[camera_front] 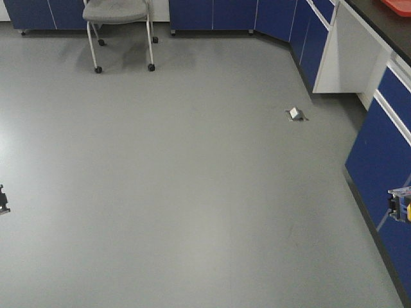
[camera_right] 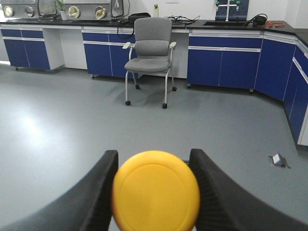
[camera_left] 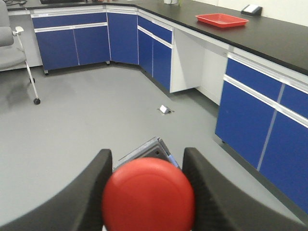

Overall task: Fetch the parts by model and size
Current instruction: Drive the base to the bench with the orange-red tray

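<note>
In the left wrist view a red-capped push-button switch (camera_left: 148, 195) sits between the dark fingers (camera_left: 89, 190) of my left gripper (camera_left: 147, 155), which is shut on it. Its grey blocky base (camera_left: 144, 150) shows just beyond the cap. In the right wrist view my right gripper (camera_right: 153, 154) is shut on a yellow-capped push-button switch (camera_right: 155, 190); the cap hides its base. In the front view only a bit of the left gripper (camera_front: 3, 199) shows at the left edge. The right gripper (camera_front: 398, 204) shows at the right edge, with a sliver of yellow beside it.
Grey floor lies ahead, with a small grey floor box (camera_front: 295, 114) standing up from it. A wheeled grey chair (camera_front: 119, 13) stands at the back. Blue cabinets (camera_front: 385, 154) run along the right and back walls under a black counter (camera_left: 269, 33) holding a red tray (camera_left: 221, 19).
</note>
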Motion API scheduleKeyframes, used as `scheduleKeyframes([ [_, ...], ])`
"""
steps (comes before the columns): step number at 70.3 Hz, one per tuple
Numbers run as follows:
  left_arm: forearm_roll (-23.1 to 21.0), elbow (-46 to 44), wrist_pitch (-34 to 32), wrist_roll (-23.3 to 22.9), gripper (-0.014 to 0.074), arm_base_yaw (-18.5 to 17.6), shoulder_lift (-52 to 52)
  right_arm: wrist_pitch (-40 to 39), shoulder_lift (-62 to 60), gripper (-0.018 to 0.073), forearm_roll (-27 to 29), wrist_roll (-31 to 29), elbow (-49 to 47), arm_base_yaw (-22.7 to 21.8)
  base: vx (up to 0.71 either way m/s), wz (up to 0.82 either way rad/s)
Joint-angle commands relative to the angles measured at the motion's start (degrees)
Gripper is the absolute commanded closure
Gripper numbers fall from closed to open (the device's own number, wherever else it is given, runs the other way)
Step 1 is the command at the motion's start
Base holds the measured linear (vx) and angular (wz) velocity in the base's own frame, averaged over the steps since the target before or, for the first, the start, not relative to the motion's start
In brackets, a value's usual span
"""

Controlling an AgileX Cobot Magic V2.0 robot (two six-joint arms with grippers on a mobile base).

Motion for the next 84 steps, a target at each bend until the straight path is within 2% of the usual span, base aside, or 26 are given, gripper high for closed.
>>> scheduleKeyframes([
  [1, 0.0, -1.4, -4.6, -0.2, 0.0603, -0.3, 0.6, -4.7, 0.6, 0.0564, -0.3, -0.2, -1.5, -0.2, 0.72, 0.03],
  [84, 0.0, -1.4, -4.6, -0.2, 0.0603, -0.3, 0.6, -4.7, 0.6, 0.0564, -0.3, -0.2, -1.5, -0.2, 0.69, 0.00],
])
